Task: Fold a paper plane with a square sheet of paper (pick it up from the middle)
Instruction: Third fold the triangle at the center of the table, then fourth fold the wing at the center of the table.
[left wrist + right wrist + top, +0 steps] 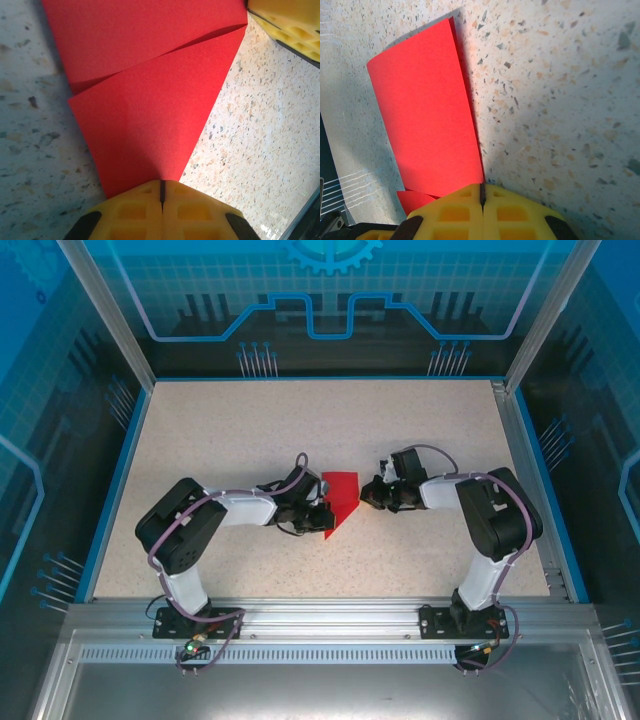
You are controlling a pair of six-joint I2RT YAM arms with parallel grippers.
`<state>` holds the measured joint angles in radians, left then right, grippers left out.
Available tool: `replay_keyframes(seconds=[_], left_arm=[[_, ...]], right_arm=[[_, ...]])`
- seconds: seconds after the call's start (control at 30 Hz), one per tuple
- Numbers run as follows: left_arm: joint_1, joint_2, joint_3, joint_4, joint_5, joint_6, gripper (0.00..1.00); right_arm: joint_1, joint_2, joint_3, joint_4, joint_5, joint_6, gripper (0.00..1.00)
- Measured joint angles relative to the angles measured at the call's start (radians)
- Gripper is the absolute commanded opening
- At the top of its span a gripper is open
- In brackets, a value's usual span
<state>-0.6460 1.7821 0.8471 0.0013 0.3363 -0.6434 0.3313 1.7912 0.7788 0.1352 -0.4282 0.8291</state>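
Left gripper [161,190] and right gripper [481,192], yellow jaws pinched shut, hold opposite edges of the folded red paper [341,495] low over the middle of the table [250,420]; uneven pulling could tear it or skew the crease.

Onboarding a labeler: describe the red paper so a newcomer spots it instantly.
Start at the middle of the speckled beige table. The folded red paper is there, pinched by the left gripper and right gripper. It alone is bright red.

The left arm [185,530] and right arm [497,512] have black joints, white links and looping lilac cables [300,456]; the fingers [132,212] are yellow waffle-gridded blocks.
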Motion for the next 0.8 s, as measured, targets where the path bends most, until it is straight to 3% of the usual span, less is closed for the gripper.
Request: replay_keyframes(seconds=[0.3,0.47,0.8], left_arm=[[0.001,-0.103,-0.031,-0.100,-0.029,0.074,0.24],[0.017,-0.153,0.002,-0.137,-0.044,0.086,0.25],[0.051,-0.066,0.089,-0.155,-0.068,0.097,0.23]], right_arm=[[-0.009,-0.189,-0.013,-0.081,0.028,-0.055,0.24],[0.010,-0.240,-0.053,-0.098,0.027,-0.068,0.34],[0.077,-0.216,-0.097,-0.119,0.023,-0.060,0.39]])
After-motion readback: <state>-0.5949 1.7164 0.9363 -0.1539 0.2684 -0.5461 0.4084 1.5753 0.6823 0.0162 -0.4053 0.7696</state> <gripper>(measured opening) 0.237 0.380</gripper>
